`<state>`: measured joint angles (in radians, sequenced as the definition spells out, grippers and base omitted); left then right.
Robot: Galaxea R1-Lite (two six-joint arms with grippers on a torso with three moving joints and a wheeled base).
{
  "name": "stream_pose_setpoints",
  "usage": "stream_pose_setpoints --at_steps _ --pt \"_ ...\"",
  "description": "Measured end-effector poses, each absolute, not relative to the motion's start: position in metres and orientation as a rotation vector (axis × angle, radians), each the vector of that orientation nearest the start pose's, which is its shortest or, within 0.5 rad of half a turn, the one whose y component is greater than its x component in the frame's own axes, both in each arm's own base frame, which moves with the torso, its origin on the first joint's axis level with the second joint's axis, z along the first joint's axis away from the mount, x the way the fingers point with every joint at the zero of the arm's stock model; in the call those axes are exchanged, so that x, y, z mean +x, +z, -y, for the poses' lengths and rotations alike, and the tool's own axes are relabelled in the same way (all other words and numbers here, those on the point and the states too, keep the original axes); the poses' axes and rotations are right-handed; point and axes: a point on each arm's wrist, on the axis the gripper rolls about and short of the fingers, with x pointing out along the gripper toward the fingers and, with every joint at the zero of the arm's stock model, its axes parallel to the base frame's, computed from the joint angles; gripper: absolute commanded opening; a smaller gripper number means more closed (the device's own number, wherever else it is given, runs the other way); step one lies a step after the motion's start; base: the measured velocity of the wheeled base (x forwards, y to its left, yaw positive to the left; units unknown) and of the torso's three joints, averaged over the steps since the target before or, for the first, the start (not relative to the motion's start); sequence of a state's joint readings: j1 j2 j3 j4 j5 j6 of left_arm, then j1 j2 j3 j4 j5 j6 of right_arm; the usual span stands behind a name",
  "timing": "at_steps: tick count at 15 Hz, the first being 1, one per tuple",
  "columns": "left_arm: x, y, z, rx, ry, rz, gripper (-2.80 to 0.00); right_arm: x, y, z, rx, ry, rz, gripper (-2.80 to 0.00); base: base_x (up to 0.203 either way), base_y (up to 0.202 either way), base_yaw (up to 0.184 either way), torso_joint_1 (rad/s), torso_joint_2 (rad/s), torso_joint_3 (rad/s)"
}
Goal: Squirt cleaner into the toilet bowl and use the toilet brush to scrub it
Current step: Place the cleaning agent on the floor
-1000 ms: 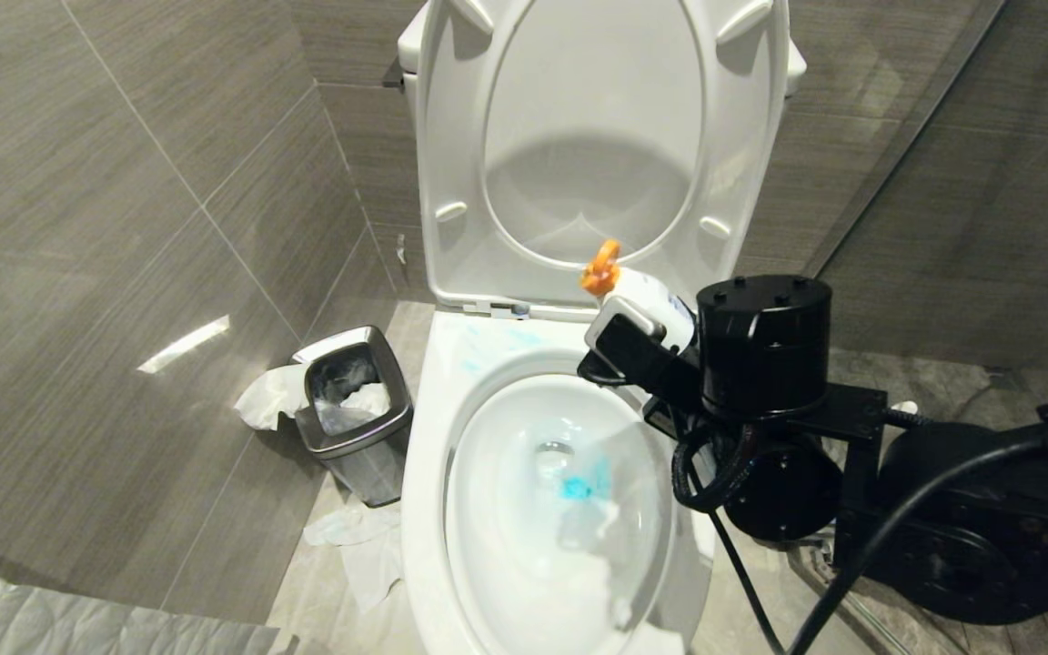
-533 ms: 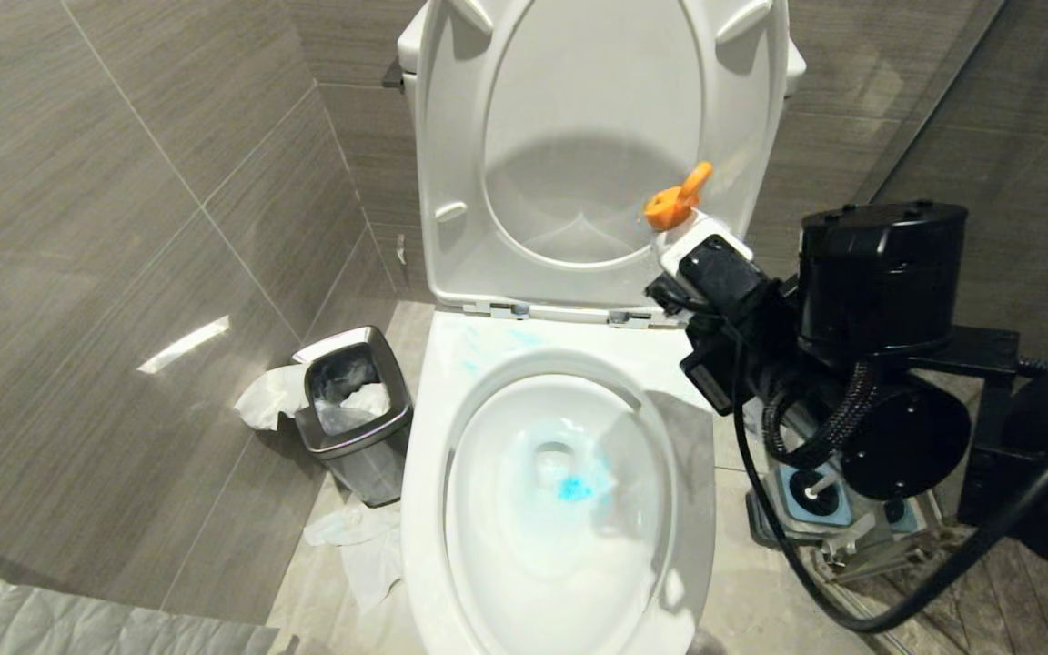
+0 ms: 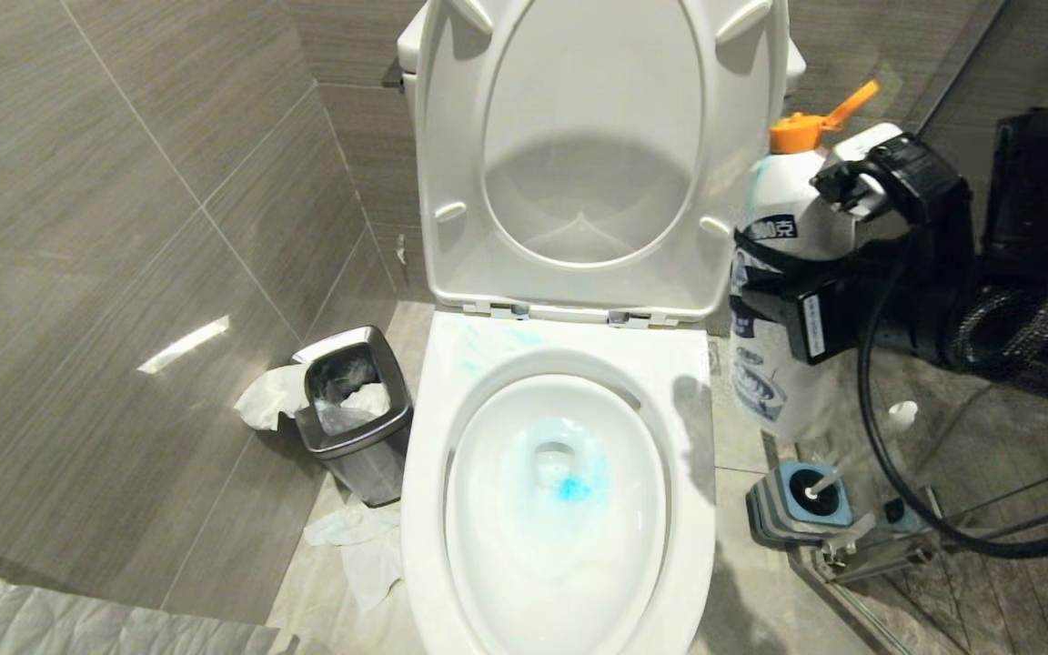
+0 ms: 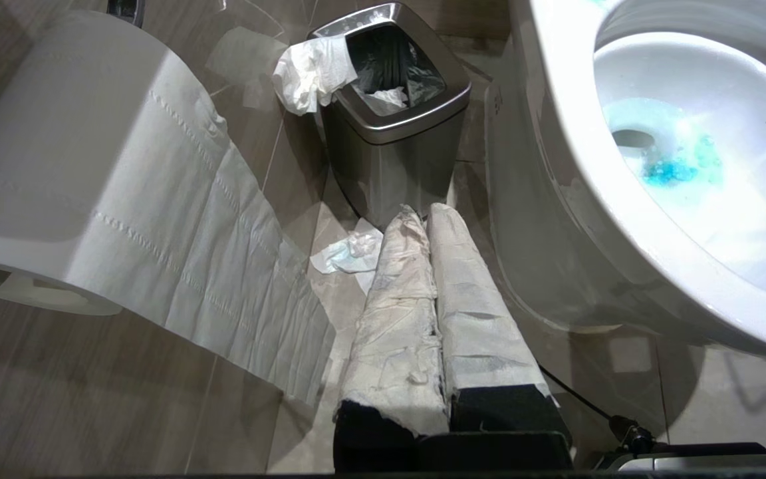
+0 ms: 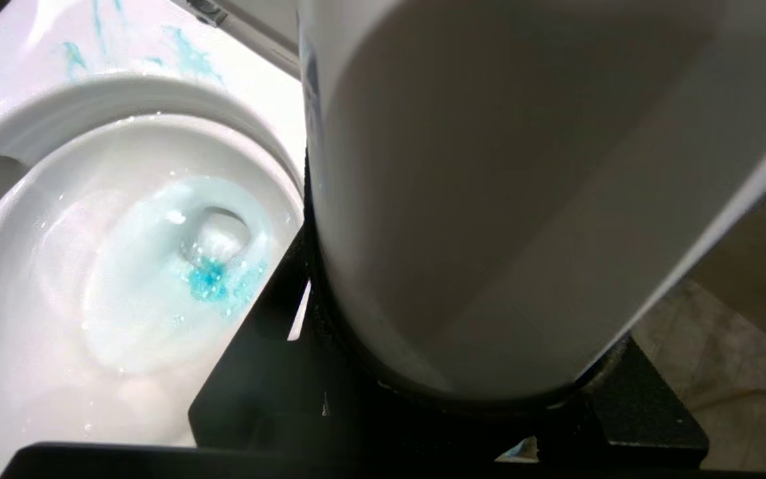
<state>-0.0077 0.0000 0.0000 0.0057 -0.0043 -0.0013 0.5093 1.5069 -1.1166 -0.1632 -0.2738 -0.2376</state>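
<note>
The right gripper (image 3: pixel 783 314) is clamping a white cleaner bottle (image 3: pixel 774 300) with an orange cap, holding it upright to the right of the toilet bowl (image 3: pixel 560 564), above the floor. Blue cleaner (image 3: pixel 569 487) is pooling in the bowl's water, so I judge the squirting done and the bottle due to be set down. It is best lowered upright onto bare floor, well clear of the toilet brush (image 3: pixel 820 482) sitting in its blue holder (image 3: pixel 774 509) just below. The left gripper (image 4: pixel 433 293), jaws closed and wrapped in paper, is hanging idle left of the bowl beside the waste bin (image 4: pixel 393 133).
</note>
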Motion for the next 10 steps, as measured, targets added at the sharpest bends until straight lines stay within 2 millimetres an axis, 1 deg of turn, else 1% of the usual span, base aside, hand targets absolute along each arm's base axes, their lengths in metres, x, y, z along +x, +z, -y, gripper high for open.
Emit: stream_pose_setpoints --at_steps 3,5,7,10 --pt "-0.023 0.075 0.000 -0.001 -0.012 -0.006 -2.80 0.230 0.281 -0.091 -0.307 0.297 -0.252 -2.80 0.000 0.000 0.000 0.000 0.00 0.000" --pt "-0.023 0.075 0.000 -0.001 -0.012 -0.006 -2.80 0.230 0.282 -0.070 -0.299 0.262 -0.265 -2.80 0.000 0.000 0.000 0.000 0.00 0.000" --pt "-0.023 0.075 0.000 -0.001 -0.012 -0.006 -2.80 0.236 0.280 -0.052 -0.306 0.192 -0.279 -2.80 0.000 0.000 0.000 0.000 0.00 0.000" --pt "-0.023 0.075 0.000 -0.001 -0.012 -0.006 -2.80 0.248 0.273 -0.037 -0.302 0.134 -0.305 -2.80 0.000 0.000 0.000 0.000 0.00 0.000"
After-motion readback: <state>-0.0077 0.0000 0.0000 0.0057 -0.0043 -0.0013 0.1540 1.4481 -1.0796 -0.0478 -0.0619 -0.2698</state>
